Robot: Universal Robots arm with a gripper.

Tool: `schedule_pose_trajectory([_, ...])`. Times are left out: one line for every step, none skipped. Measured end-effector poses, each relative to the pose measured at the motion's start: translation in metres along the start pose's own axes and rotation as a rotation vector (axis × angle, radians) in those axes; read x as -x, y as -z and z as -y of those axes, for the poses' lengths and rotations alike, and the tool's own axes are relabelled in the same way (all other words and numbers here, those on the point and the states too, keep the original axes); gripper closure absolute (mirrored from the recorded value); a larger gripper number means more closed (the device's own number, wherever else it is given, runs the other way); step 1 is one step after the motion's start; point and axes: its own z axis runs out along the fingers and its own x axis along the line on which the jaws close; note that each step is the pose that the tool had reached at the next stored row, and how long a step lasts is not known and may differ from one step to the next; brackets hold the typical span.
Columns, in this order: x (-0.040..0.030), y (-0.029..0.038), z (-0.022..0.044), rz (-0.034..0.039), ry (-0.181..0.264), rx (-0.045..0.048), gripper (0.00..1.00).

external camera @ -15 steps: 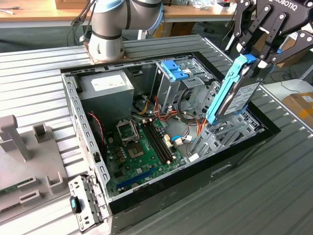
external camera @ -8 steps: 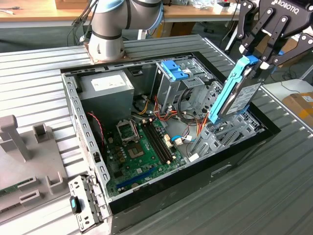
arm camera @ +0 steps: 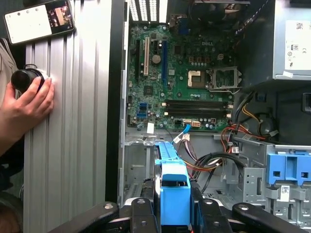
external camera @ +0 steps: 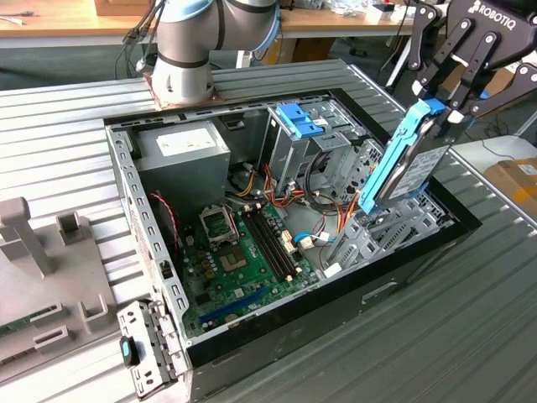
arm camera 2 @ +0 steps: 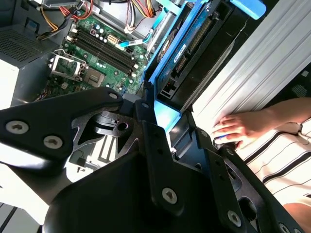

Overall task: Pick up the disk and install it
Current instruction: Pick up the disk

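One disk is in play, and the tool has it: the fingers are clamped shut on its upper end. It hangs on edge and tilted, sloping down from the tool toward the drive bay in the corner of the open computer case. Whether its lower end already touches the bay brackets cannot be told.

By the look of it, the disk is stiff and dense for its bulk. Its bare metal faces are likely slick, and the bright blue carrier rail along its edge is probably the only part with any give. I would judge it sensitive to knocks. The sound place to hold it seems to be across the solid body at the end away from the connector, clear of the exposed board on its underside, which shows in the second wrist view.

Counted, beneath and beyond the tool:
- one motherboard
- one power-supply box
- one tall drive cage with one blue latch
- one arm

Off to the tool's side, one hand rests on the ribbed counter over a black round knob. One phone lies near it.
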Motion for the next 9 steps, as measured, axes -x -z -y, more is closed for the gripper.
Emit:
schedule_pose_trajectory([-0.0001, -0.0019, 0.0, 0.0002, 0.0, 0.0, 0.63])
schedule_pose_trajectory([-0.0001, -0.0019, 0.0002, 0.0001, 0.0, 0.0, 0.63])
schedule_pose_trajectory([-0.0002, -0.0025, 0.002, 0.0003, 0.0, -0.0001, 0.63])
schedule_pose_trajectory([-0.0002, -0.003, 0.0047, 0.0002, 0.0, 0.0, 0.63])
schedule_pose_trajectory([-0.0002, -0.004, 0.0055, 0.0005, 0.0, -0.0001, 0.63])
schedule_pose_trajectory([-0.0002, -0.0049, 0.006, 0.0003, 0.0, -0.0001, 0.63])
schedule_pose_trajectory([-0.0002, -0.007, 0.0068, 0.0002, 0.0, 0.0, 0.63])
schedule_pose_trajectory([-0.0001, -0.0087, 0.0074, 0.0003, 0.0, 0.0, 0.63])
schedule_pose_trajectory([-0.0001, -0.0098, 0.0078, 0.0002, 0.0, 0.0, 0.63])
